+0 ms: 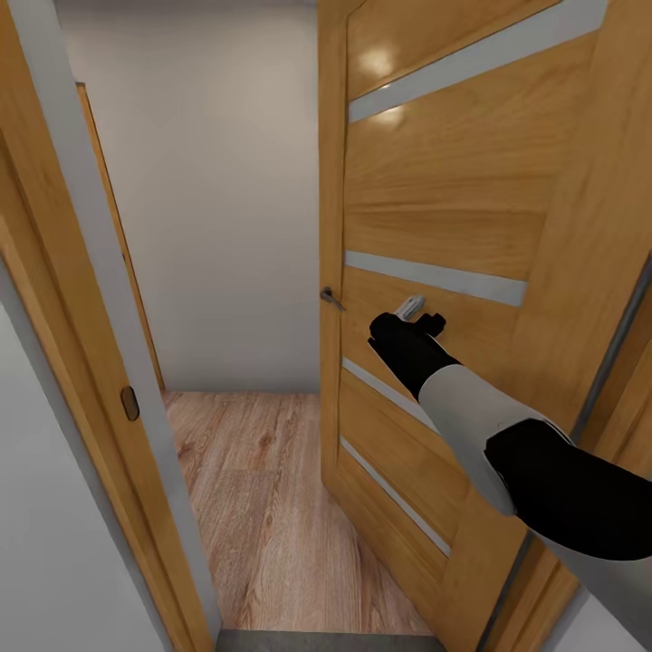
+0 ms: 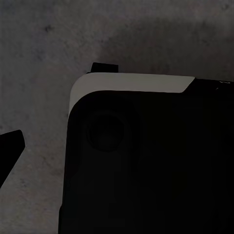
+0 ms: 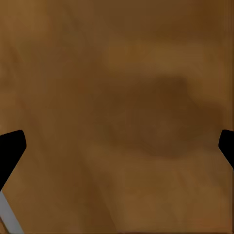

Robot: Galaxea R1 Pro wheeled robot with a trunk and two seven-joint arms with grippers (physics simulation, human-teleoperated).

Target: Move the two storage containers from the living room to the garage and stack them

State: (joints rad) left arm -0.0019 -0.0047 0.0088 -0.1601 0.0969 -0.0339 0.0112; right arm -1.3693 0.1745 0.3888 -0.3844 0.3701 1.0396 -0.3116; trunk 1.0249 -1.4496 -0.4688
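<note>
The two storage containers are out of view. I face a half-open wooden door [image 1: 435, 199] with grey stripes. My right arm reaches out to it, and my right gripper [image 1: 422, 319] is at the bare wood of the door's face. In the right wrist view the gripper [image 3: 117, 146] is open, its black fingertips [image 3: 10, 146] far apart with the door's wood close in front. The left wrist view has one fingertip [image 2: 9, 146] of the left gripper over dark grey floor [image 2: 39, 48], beside my own black and white body [image 2: 146, 161].
The door frame [image 1: 86, 362] with a latch plate [image 1: 130, 403] stands close on the left. Through the gap lie a light wood plank floor [image 1: 263, 489] and a white wall [image 1: 217, 181]. A handle [image 1: 331, 297] sticks out at the door's edge. Dark grey floor [image 1: 326, 641] lies at the threshold.
</note>
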